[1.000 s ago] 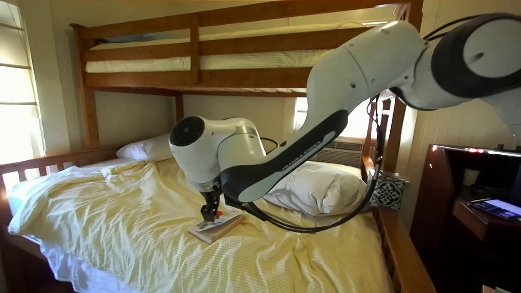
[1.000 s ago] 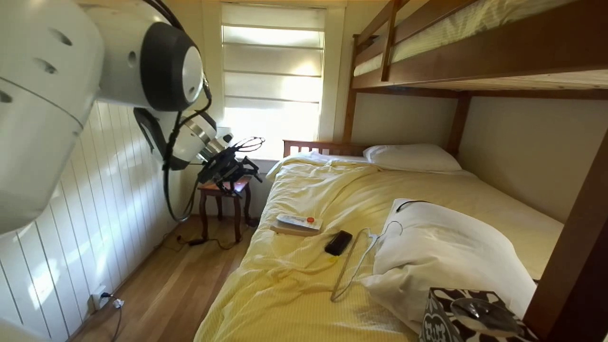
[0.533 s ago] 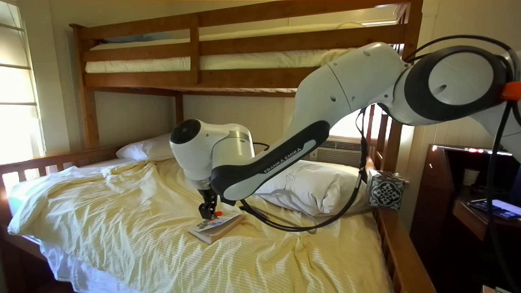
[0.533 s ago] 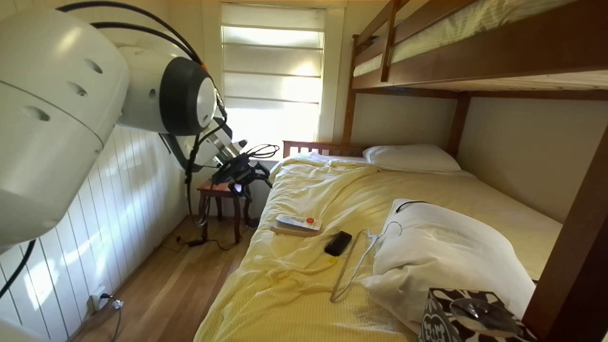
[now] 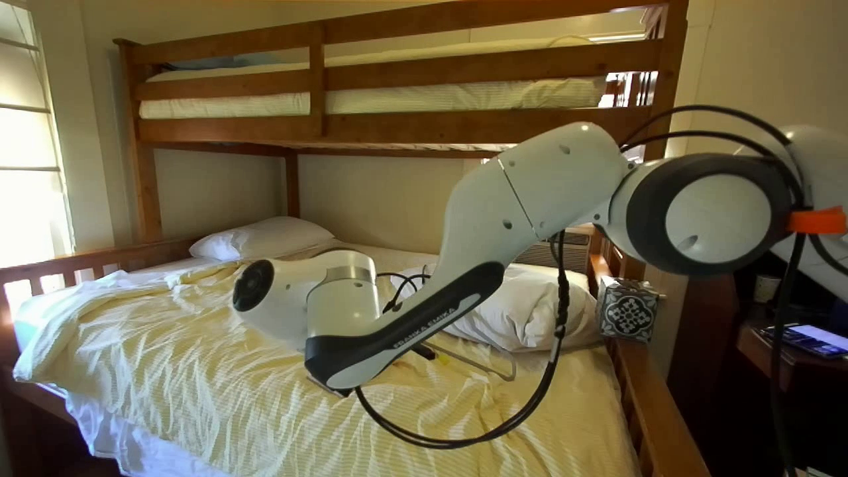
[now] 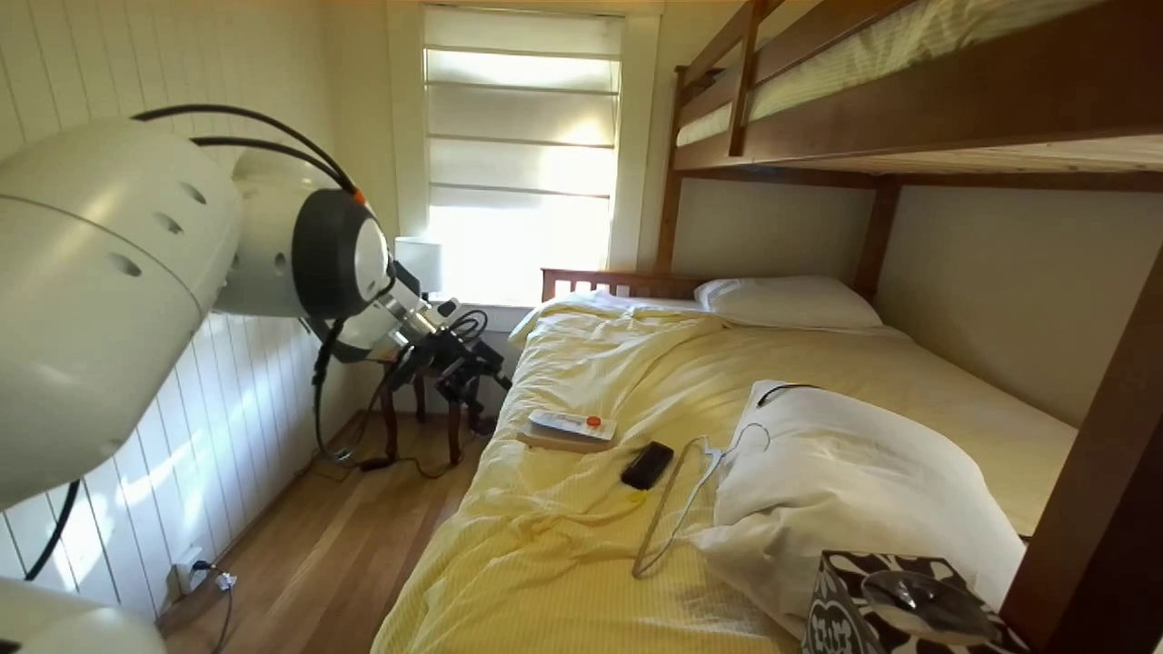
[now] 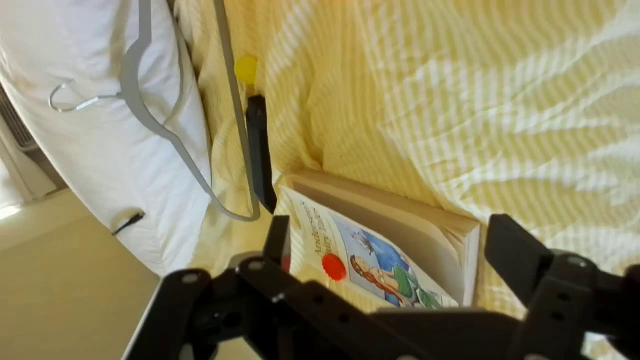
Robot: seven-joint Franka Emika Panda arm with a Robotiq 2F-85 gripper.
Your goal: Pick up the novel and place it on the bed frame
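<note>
Background: daylight through a pale-shaded window (image 5: 30, 205). In an exterior view, the brown wooden bed frame (image 5: 411, 126), thick posts and long rails, carries pale yellow striped bedding (image 5: 199, 371); your white-and-black robot arm (image 5: 490, 212) reaches over it, its own bulk hiding the working end.

Wrist view: your black two-fingered gripper (image 7: 392, 245) is spread wide, holding nothing. Between its fingertips, as seen from here, shows the paperback novel (image 7: 385, 250), pale multicoloured cover, lying on the bedding. Cover gapes from the page block; a small, round red disc (image 7: 333, 267) sits on it. A dark, elongated object (image 7: 259, 155) lies near one corner.

In an exterior view, you see the novel near the bedding's edge, the gripper visibly apart from it.

Step in hand, judged: approach, grasp not yet made. Next move calls for you to centre over the novel, come down with a jaw on each side, then close on cover and page block together; the loose cover alone would probably bend. After that, lift toward a rail of the bed frame.
</note>
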